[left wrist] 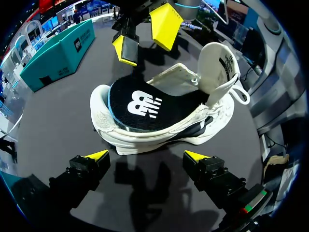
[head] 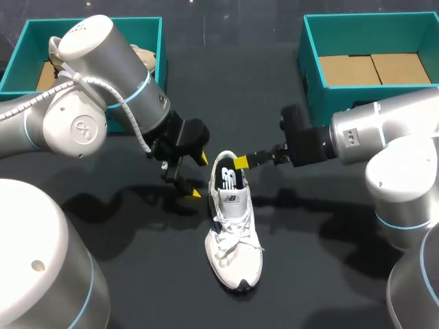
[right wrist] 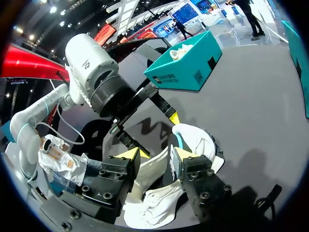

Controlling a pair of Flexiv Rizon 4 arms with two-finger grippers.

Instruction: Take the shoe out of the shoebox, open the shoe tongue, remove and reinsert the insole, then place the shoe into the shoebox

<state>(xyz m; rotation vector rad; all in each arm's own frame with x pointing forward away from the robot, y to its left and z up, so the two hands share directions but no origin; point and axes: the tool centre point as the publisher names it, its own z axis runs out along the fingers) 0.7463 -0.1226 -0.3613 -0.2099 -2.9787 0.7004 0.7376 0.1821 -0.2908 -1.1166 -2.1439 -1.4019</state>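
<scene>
1. The shoe (head: 233,233) is lying on the table (head: 144,267) in the middle, outside both boxes. Its heel is pointing to the far side and its toe to the near side. The tongue (left wrist: 217,63) is standing up and the dark insole (left wrist: 140,106) is showing inside.
2. The shoe is standing free, with nothing pinning it. If one finger is pushing on the collar from one side only, I judge that the shoe may be sliding or rolling on its side.
3. The insole is looking thin and soft. A pinch taken too shallow may be slipping off. A bent insole may be folding at the heel during reinsertion and not lying flat.
4. The two grippers are working very near each other at the heel, so their fingers may be colliding.
5. The left gripper (head: 199,176) is coming in from the left and hanging just beside the heel. Its fingers are spread wide and are holding nothing. In the left wrist view the shoe is lying ahead of them, apart.
6. The right gripper (head: 241,163) is reaching in almost level from the right to the heel opening. Its fingers are standing moderately apart. The white upper is lying between them, but I cannot tell whether they are touching it.
7. The right shoebox (head: 312,89) is waiting far to the right, well apart.
</scene>
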